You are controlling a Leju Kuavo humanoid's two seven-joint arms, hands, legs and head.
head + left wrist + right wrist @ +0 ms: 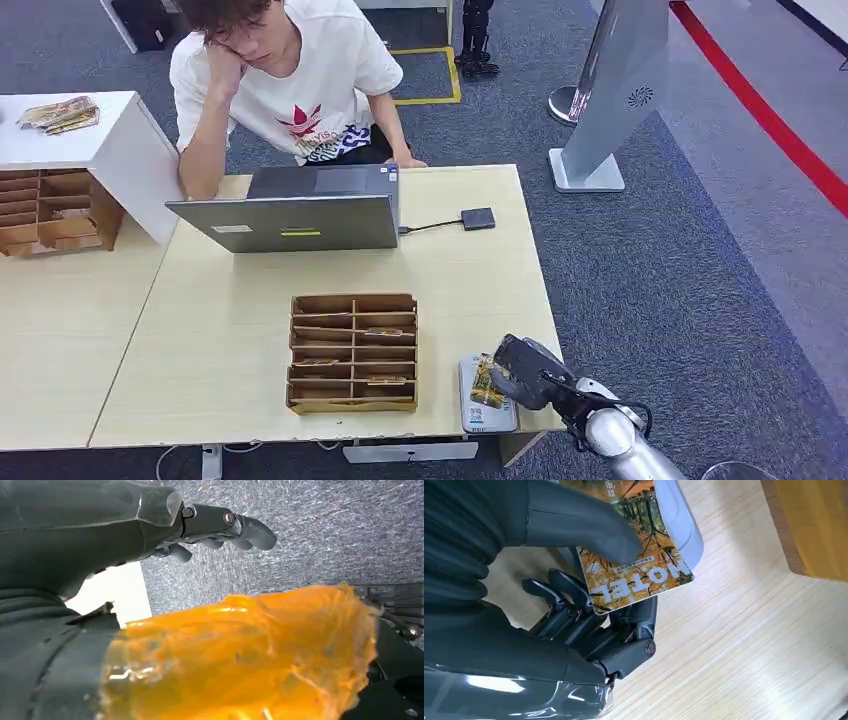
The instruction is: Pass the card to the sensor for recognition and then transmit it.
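**Card at the sensor, near table edge**

Card (639, 570) – printed with autumn trees and the word HOTEL – lying pinched in the right hand (522, 372), thumb (584, 530) pressing on its face, darker fingers (574, 610) curling beneath. Resting over the pale grey sensor (487, 412) at the front right corner of the light wooden table (220, 340).

Spreading around the table, grey carpet (650, 280) crossed by a red line (770, 120); standing on it beyond the far right corner, one silver post on a flat base (610, 100). Sitting at the far side, one person (290, 80), head leaning on a hand, behind one grey laptop (300, 220) cabled to a small dark adapter (478, 218).

Sitting mid-table, one brown cardboard organiser (353, 352) – two columns of slots, a few cards showing in them. Lying tilted at the left, against a white stand (90, 140), a second cardboard organiser (55, 210).

Left hand (210, 530) hanging over carpet, fingers loosely curved around nothing; blurred orange shape (240, 660) close to the lens, hard to identify.
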